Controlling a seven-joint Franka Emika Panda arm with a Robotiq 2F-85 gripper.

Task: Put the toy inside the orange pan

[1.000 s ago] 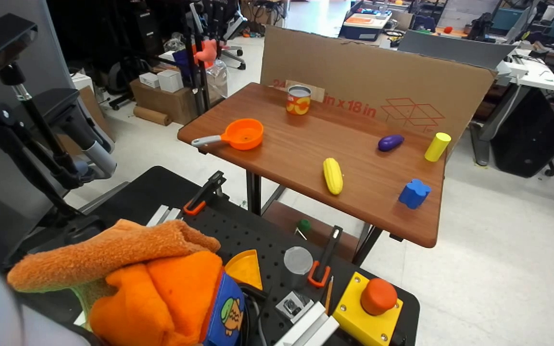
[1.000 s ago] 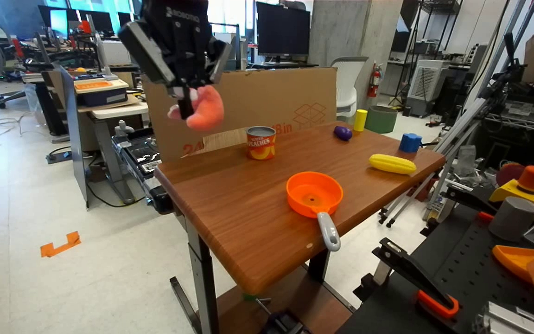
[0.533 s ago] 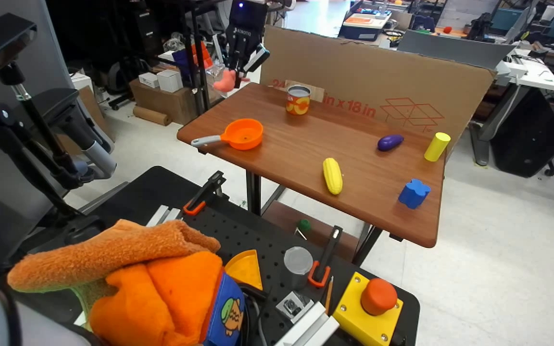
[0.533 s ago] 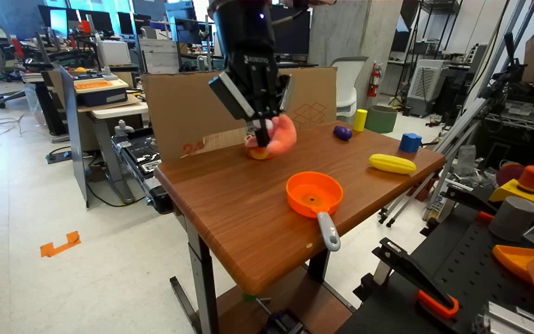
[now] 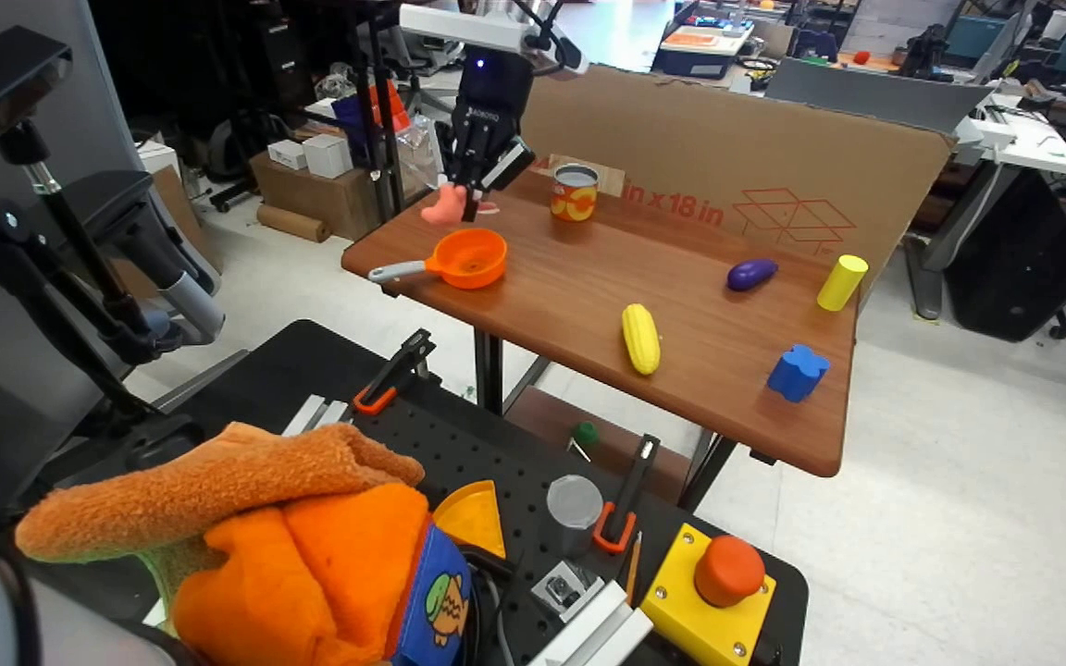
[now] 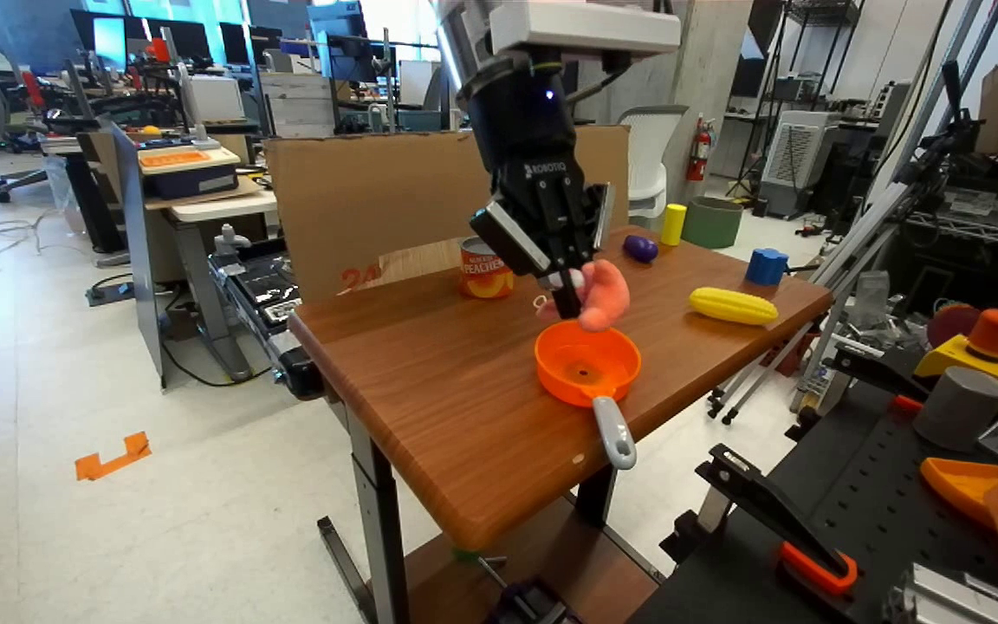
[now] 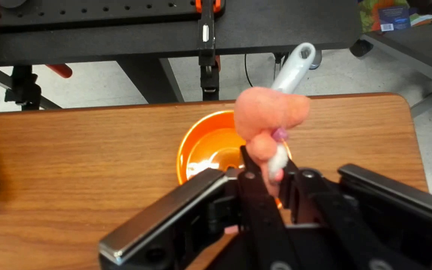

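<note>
One pink toy (image 7: 263, 110) is pinched in the gripper (image 7: 267, 161). The jaws squeeze it from two sides, with a thin pink part and a white bit between the black fingers (image 7: 251, 182). The fat round part of the toy sticks out past the tips. The toy hangs in the air over the brown table (image 6: 430, 373).

Below the jaws sits the orange pan (image 6: 586, 364). In the wrist view, the toy and the jaws cover part of it. How high up the toy is above the pan is hard to tell. The pan's gray handle (image 6: 614, 433) pokes out past the table's edge, away from the jaws.

Near the jaws, to their right in an exterior view, a peach can (image 5: 575, 196) stands up. Farther right of the jaws, a bumpy yellow corn (image 5: 641, 340) lies on the table. A smooth purple oval (image 5: 752, 275) lies even farther that way. Well apart from the jaws, by the far end of the table, a yellow tube (image 5: 841, 283) and a blue block (image 5: 797, 375) stand up.

Behind the jaws in an exterior view, a big piece of cardboard (image 6: 378, 199) stands along the table. It has red letters (image 6: 360, 277) on it. Lower than the jaws in an exterior view is a black table with holes (image 5: 496, 435). A fuzzy orange cloth (image 5: 246, 472) and a yellow box (image 5: 686, 610) with a red button (image 5: 727, 571) are on it.
</note>
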